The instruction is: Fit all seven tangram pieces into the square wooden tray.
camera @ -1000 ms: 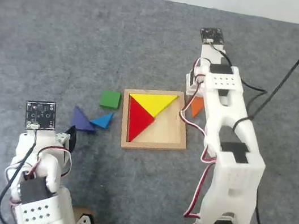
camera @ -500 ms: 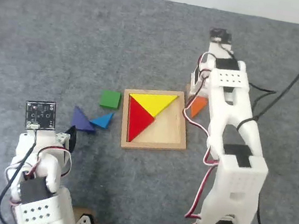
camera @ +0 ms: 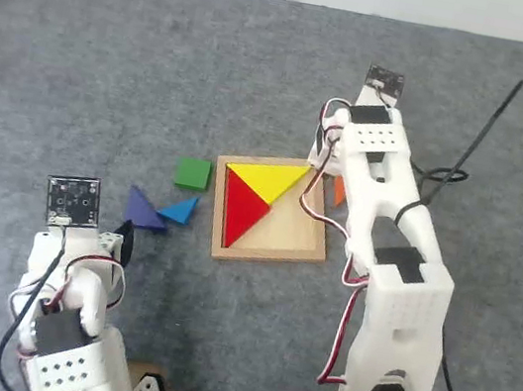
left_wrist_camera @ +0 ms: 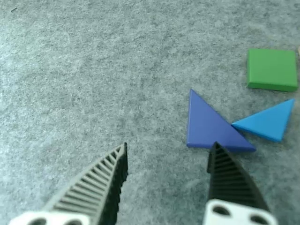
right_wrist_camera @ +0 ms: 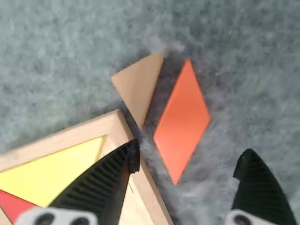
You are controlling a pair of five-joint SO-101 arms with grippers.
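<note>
Tray [camera: 268, 247] mid-bench [camera: 113, 60], with a yellow triangle [camera: 269, 179] and a red triangle [camera: 239, 207] inside, touching. Orange parallelogram [right_wrist_camera: 182, 119] and tan triangle [right_wrist_camera: 138, 86] on the bench just off the tray's far right corner. Right gripper [right_wrist_camera: 190, 154] spread above the parallelogram. Green square [camera: 193, 174], light blue triangle [camera: 180, 208] and dark blue triangle [camera: 142, 208] left of the tray, the two blue ones touching. Left gripper [left_wrist_camera: 169, 146] spread near the dark blue triangle.

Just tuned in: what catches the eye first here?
The wooden tray mid-table holds only a yellow triangle and a red triangle. The right claw hangs open over the orange parallelogram beside the tray's corner. A green square and two blue triangles lie off its other side, by the open left claw.
</note>
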